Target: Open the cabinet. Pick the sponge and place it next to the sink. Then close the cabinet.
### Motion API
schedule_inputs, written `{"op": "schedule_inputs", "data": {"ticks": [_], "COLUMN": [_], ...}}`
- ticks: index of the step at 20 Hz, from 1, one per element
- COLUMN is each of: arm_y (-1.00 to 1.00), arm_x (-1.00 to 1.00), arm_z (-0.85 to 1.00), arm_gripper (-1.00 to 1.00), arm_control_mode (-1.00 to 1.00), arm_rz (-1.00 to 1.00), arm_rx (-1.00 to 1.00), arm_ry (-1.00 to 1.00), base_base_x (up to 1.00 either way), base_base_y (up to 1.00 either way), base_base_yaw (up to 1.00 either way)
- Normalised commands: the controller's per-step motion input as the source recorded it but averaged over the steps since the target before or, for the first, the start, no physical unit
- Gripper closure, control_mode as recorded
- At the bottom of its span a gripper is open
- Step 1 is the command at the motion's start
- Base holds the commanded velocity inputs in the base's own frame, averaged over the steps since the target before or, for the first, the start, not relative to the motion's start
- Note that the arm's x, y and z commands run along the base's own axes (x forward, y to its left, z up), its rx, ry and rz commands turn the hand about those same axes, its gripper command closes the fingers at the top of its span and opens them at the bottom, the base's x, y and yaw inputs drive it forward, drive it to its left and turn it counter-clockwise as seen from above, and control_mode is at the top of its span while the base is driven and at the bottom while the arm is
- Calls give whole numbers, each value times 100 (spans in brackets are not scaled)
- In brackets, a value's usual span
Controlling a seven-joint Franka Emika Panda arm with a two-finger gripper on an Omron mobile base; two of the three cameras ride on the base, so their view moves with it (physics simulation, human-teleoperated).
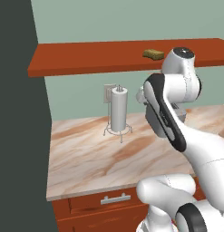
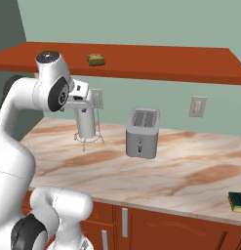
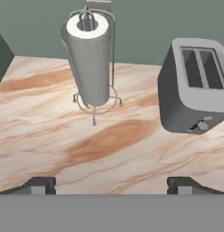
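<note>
The cabinet (image 1: 95, 58) (image 2: 156, 61) runs along the wall above the counter as a long red-brown slab. The sponge (image 1: 153, 54) (image 2: 96, 59), a small olive-brown block, lies on it, right of the middle in the left base view. My gripper (image 3: 111, 185) hangs below the slab and over the marble counter (image 3: 109, 145), looking down at it. Its two dark fingertips (image 3: 38, 183) stand far apart with nothing between them, so it is open. In the right base view the hand (image 2: 81, 94) sits just in front of the paper towel roll, well under the sponge.
A paper towel roll on a wire stand (image 1: 118, 110) (image 3: 88, 59) and a grey toaster (image 2: 142, 132) (image 3: 195, 86) stand on the counter. A small green and yellow block (image 2: 236, 201) lies at the counter's far right. A dark tall wall (image 1: 18, 136) bounds the left. Drawer fronts (image 1: 115, 198) sit below.
</note>
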Motion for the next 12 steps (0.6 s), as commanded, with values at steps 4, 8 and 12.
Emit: {"op": "schedule_inputs", "data": {"ticks": [4,8,12], "arm_y": [0,0,-1], "arm_x": [-43,-41,-43], "arm_z": [0,0,0], "arm_gripper": [-100,-100,-100], "arm_control_mode": [-100,-100,-100], "arm_rz": [0,0,0], "arm_rx": [0,0,0], "arm_ry": [-39,-39,-35], "base_base_x": [0,0,0], "base_base_y": [0,0,0], "base_base_yaw": [0,0,0]}}
